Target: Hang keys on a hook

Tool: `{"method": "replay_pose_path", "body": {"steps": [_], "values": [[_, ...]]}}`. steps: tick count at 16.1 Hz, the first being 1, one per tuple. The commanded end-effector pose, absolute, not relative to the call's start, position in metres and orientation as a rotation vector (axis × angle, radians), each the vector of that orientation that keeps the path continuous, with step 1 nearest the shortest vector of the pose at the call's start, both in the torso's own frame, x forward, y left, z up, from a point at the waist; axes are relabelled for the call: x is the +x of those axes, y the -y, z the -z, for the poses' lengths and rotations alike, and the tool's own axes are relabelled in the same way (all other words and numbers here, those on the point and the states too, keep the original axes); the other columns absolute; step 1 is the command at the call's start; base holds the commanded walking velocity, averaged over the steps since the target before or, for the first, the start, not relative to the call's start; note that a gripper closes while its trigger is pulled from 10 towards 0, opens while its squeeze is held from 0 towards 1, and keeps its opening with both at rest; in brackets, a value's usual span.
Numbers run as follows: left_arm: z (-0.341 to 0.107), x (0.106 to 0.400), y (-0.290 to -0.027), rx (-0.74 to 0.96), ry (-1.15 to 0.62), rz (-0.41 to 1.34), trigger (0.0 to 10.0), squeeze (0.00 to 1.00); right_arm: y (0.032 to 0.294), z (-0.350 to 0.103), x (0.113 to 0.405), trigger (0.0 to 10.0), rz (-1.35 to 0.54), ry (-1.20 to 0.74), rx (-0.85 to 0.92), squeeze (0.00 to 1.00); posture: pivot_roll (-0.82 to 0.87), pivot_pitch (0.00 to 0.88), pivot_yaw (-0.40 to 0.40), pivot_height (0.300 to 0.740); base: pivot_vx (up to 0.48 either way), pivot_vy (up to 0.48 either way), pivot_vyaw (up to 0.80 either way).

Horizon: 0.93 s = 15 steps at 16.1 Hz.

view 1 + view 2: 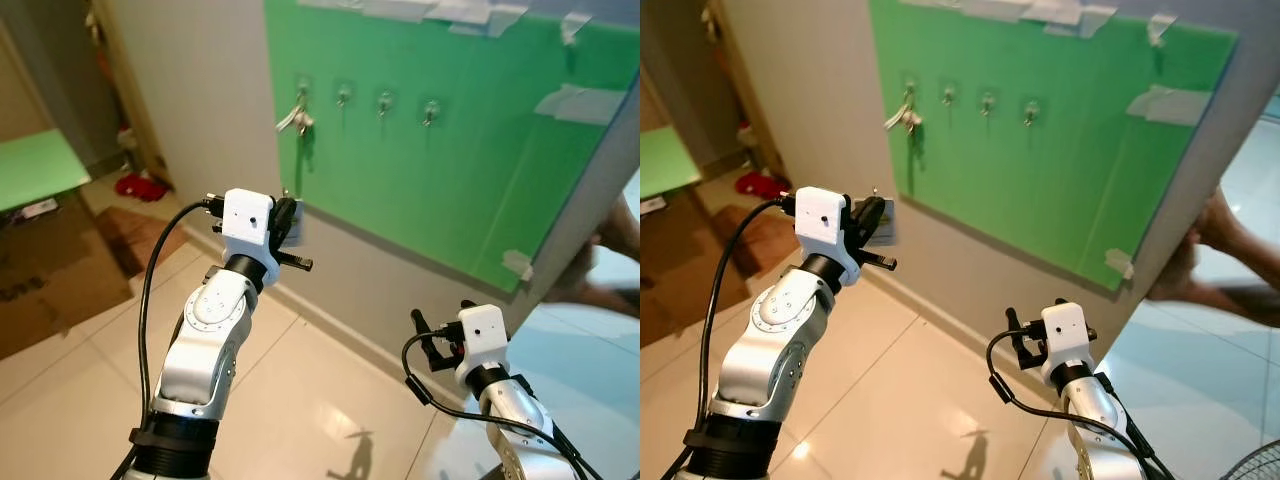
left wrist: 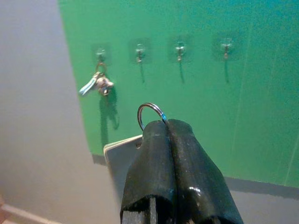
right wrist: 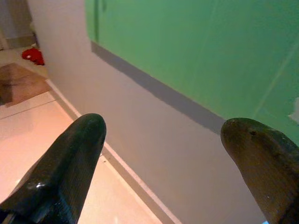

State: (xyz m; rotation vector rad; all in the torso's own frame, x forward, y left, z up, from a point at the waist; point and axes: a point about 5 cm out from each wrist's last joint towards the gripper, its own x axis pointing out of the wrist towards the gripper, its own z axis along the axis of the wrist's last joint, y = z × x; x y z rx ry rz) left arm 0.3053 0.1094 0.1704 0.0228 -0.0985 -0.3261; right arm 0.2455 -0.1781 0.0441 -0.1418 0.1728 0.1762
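In front of the green board (image 1: 440,150) on the wall, the left end effector (image 2: 167,128) is raised and clamped together on a key set: its two black fingers (image 2: 154,163) press flat against each other with the metal key ring (image 2: 148,112) arching out just past their tips and a pale tag (image 2: 119,151) hanging beside them. In the left wrist view the ring sits below the row of hooks and apart from the board, so the keys are still in the air, held, not hung.

Four small hooks run along the upper part of the board. The leftmost hook (image 2: 100,55) already carries another bunch of keys (image 2: 96,84), which dangles against the green surface. The next hook (image 2: 139,51), the third hook (image 2: 179,49) and the fourth hook (image 2: 226,47) all look bare.

The right end effector (image 3: 163,154) hangs low near the grey lower wall, its fingers spread wide apart with nothing between them; it appears idle.

As a judgement of progress: the pick-up is done and the approach is well under way, with the ring pointed toward the hooks. What remains is closing the gap to the board, lifting the ring to hook height, threading it over one of the free hooks, then letting go and backing off.
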Motion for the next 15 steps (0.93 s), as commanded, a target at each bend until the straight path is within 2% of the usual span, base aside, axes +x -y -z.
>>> {"method": "replay_pose_path", "body": {"steps": [1, 8, 10, 15], "values": [[-0.174, 0.305, -0.107, 0.049, 0.116, 0.346, 0.0, 0.00, 0.181, -0.042, 0.245, 10.0, -0.166, -0.178, -0.147, 0.00, -0.06, 0.000, 0.026, 0.740, 0.442, 0.000, 0.00], [-0.167, 0.307, -0.107, 0.065, 0.078, 0.369, 0.0, 0.00, 0.178, -0.059, 0.251, 10.0, -0.141, -0.086, -0.080, 0.00, -0.07, 0.000, 0.034, 0.740, 0.458, 0.000, 0.00], [-0.165, 0.308, -0.107, 0.059, 0.075, 0.369, 0.0, 0.00, 0.174, -0.086, 0.258, 10.0, -0.148, 0.011, -0.021, 0.00, -0.07, 0.000, 0.036, 0.740, 0.467, 0.000, 0.00], [-0.162, 0.309, -0.106, 0.077, 0.064, 0.382, 0.0, 0.00, 0.168, -0.093, 0.257, 10.0, -0.167, 0.026, -0.015, 0.00, -0.07, 0.000, 0.037, 0.740, 0.470, 0.000, 0.00]]}}
